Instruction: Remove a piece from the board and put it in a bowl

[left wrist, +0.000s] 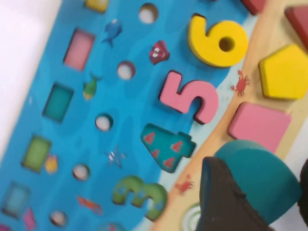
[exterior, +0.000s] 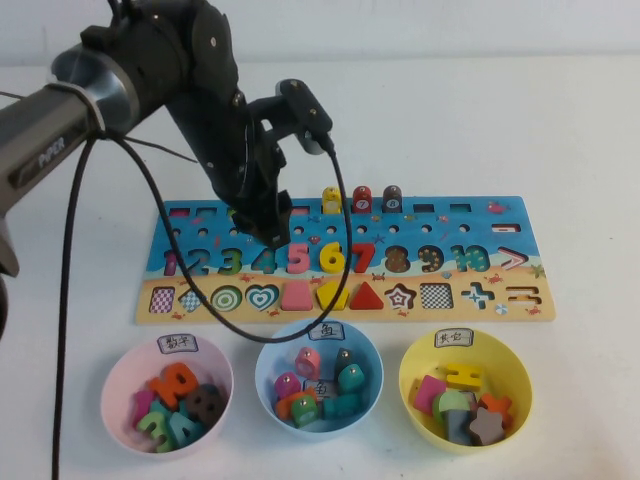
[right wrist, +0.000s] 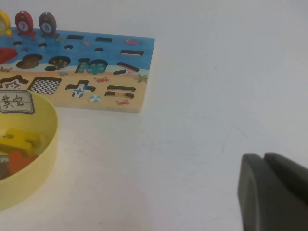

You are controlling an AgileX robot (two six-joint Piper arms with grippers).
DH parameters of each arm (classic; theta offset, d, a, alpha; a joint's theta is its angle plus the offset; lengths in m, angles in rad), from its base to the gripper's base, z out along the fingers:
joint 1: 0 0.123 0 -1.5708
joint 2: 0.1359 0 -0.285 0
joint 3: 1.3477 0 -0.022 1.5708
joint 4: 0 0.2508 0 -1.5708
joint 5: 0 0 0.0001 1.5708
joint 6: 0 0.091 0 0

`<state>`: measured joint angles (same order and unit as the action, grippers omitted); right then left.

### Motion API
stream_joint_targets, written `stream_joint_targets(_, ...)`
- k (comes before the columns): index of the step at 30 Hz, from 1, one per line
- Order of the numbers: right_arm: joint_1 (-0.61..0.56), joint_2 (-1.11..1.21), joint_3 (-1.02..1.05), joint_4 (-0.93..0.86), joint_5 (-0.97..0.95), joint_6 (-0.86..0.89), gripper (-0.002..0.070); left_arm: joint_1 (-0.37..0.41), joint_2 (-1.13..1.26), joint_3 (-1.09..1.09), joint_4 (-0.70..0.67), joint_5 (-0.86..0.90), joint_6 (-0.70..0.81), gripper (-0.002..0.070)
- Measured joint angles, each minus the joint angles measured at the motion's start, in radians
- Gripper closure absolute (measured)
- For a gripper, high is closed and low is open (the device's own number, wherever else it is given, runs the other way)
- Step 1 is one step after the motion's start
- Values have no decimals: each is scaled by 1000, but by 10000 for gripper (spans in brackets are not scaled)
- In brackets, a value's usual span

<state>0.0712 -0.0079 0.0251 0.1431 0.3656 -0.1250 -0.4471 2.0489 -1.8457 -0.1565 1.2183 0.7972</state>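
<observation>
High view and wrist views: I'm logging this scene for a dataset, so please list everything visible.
board: one, blue with sandy strip, mid-table
piece: one, teal, clamped in the left gripper above the board
number pieces: several, mixed colours, on the board
fish pegs: three, yellow, red, brown, on the board's far edge
pink bowl: one, near left, holding pieces
light blue bowl: one, near middle, holding pieces
yellow bowl: one, near right, holding pieces
left gripper: black, over the board
right gripper: dark, shut, over bare table near the yellow bowl
</observation>
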Motion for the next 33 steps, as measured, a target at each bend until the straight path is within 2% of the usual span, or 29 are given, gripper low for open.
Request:
stream_joint_targets(4, 0, 0, 0, 0, 0, 0, 694, 0, -9, 0, -37, 3, -202, 396)
stream_joint_targets(9, 0, 0, 0, 0, 0, 0, 694, -42, -10, -2, -94, 3, -336, 396)
stream_joint_targets(20, 0, 0, 0, 0, 0, 0, 694, -390, -10, -2, -75, 4, -375, 396)
stream_joint_targets(26, 0, 0, 0, 0, 0, 0, 694, -463, -10, 15, -34, 6, -412, 396)
stream_joint_targets(33, 0, 0, 0, 0, 0, 0, 694, -468, -10, 84, -25, 4, -417, 396)
